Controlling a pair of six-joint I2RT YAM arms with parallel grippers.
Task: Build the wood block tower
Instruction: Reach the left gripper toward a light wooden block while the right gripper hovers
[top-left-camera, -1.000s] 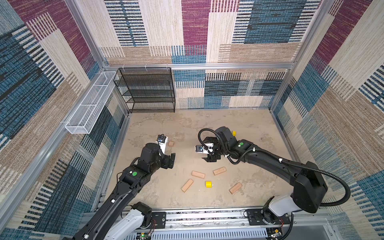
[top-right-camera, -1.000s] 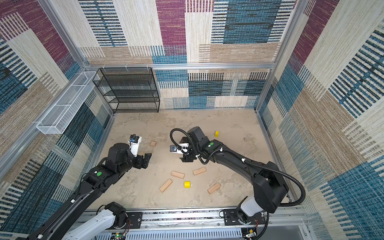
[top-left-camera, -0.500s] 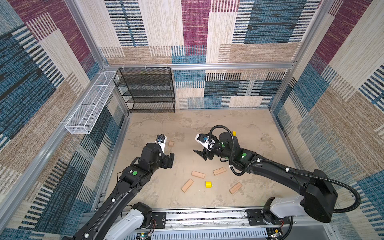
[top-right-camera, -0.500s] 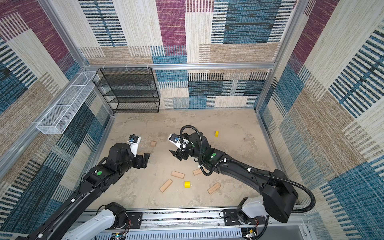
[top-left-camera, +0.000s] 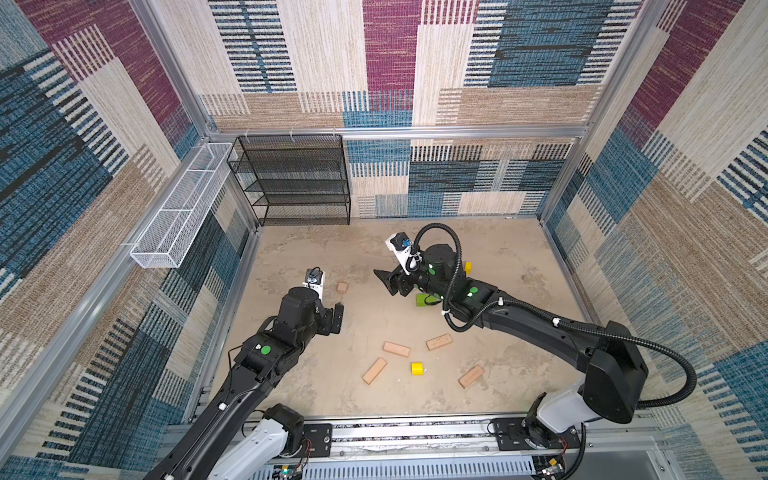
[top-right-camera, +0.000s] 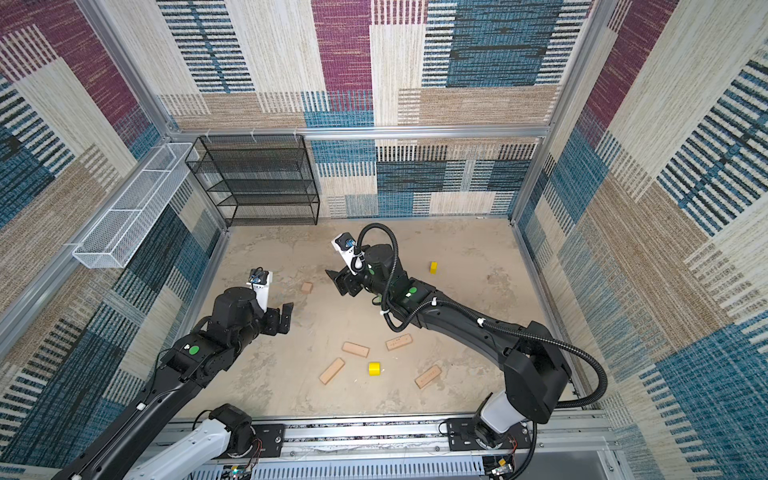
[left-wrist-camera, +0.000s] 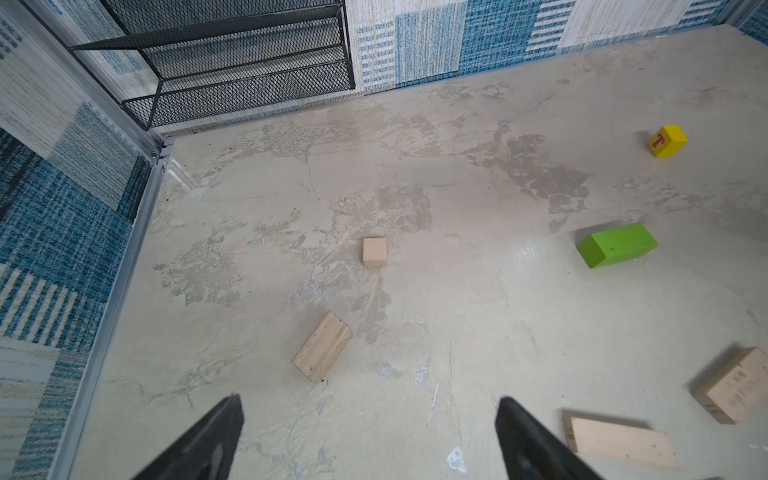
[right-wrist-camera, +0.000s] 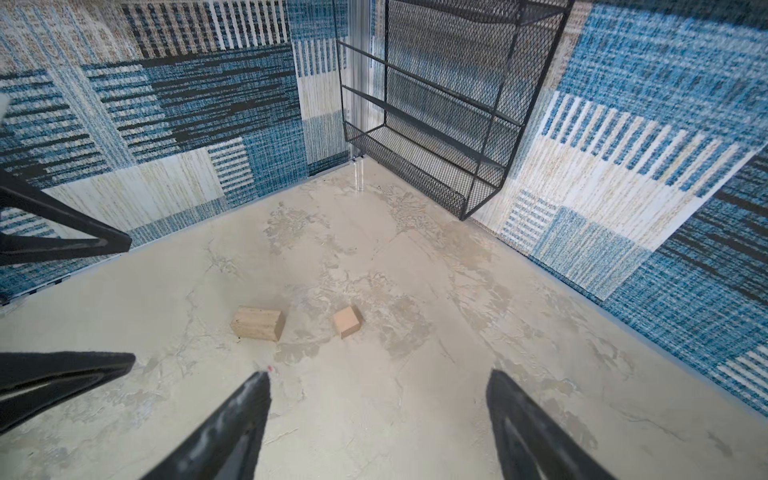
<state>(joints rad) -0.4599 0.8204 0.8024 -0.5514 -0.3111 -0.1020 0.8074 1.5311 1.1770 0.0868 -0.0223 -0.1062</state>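
Much bare floor (top-left-camera: 332, 249) around wood blocks (top-left-camera: 396, 349)

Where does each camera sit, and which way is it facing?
Top views: high over the front rail, looking down on the floor; left arm and right arm show.
Left wrist: behind the open left gripper, facing the cube and black rack; fingertips show.
Right wrist: behind the open right gripper, facing the same corner; fingertips show.
Shared: both wrist views hold cube and rack.
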